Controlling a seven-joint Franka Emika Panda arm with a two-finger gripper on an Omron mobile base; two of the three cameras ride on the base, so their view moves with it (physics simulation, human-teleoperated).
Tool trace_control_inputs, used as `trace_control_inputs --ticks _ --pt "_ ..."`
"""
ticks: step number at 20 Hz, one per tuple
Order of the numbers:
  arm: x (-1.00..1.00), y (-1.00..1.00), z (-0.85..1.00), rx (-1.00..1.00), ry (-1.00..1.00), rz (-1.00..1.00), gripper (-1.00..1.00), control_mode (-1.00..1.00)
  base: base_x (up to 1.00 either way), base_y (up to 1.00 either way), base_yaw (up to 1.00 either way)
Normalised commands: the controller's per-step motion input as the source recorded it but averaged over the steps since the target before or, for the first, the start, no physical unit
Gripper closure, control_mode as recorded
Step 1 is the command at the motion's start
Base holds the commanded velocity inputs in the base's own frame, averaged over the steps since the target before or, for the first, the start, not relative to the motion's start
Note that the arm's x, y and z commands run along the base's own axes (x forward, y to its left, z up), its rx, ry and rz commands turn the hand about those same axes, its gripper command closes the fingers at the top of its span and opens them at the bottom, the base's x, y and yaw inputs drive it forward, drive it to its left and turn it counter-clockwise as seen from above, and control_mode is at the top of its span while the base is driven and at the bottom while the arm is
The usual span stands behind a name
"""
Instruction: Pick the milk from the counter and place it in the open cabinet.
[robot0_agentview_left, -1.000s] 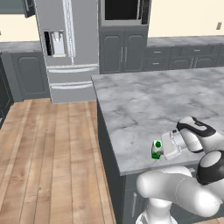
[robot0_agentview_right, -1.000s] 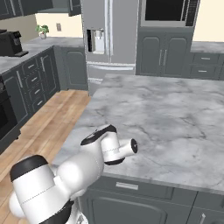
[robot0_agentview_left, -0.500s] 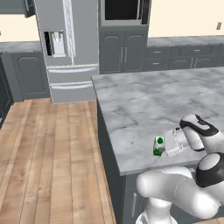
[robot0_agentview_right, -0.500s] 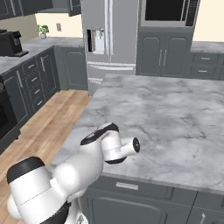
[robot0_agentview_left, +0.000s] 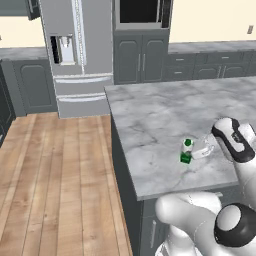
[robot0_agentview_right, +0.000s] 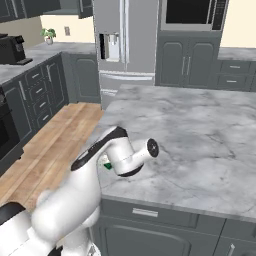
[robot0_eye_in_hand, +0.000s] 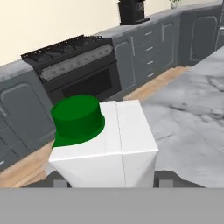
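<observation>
Item: milk (robot0_agentview_left: 187, 151), a small white carton with a green cap and green lower band, which we find near the front-left corner of the counter (robot0_agentview_left: 160, 115), close to its front edge and slightly tilted. We judge its base is clear of the marble. Gripper (robot0_agentview_left: 200, 149): we see it reaching in low from the right side of the carton, level with the upper body, which suits a sideways grasp on so small a box. In the hand view the carton (robot0_eye_in_hand: 105, 144) sits square between the two dark fingertips (robot0_eye_in_hand: 168, 178), cap uppermost, and we read the fingers as closed on the milk, pressing its two side faces. We judge the side hold is chosen to keep the cap up and the base free for setting down on a shelf. Surroundings: refrigerator (robot0_agentview_left: 77, 55) and wall oven (robot0_agentview_left: 140, 12) stand beyond the far end of the counter; a black range (robot0_eye_in_hand: 83, 65) lies across the wooden floor (robot0_agentview_left: 55, 170). Task standing: we judge the pick is secured and the carton lifted; carry to the cabinet and placing are not yet done.
</observation>
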Motion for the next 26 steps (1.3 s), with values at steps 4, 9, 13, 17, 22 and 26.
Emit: trace_control_inputs --ticks 4,9,13,17,22,26 --pt "-0.39 0.22 0.65 -0.1 0.21 -0.16 1.0 -1.0 0.0 0.0 0.0" --pt "-0.36 0.37 0.35 -0.14 0.15 -0.24 1.0 -1.0 0.0 0.0 0.0" --pt "-0.11 0.18 0.4 -0.07 0.05 -0.38 1.0 -1.0 0.0 0.0 0.0" --pt "-0.04 0.25 0.53 -0.05 0.02 -0.41 1.0 -1.0 0.0 0.0 0.0" --pt "-0.4 0.15 0.75 -0.03 0.07 -0.32 1.0 -1.0 0.0 0.0 0.0" --pt "-0.51 0.0 0.76 0.0 0.0 -0.19 1.0 -1.0 0.0 0.0 0.0"
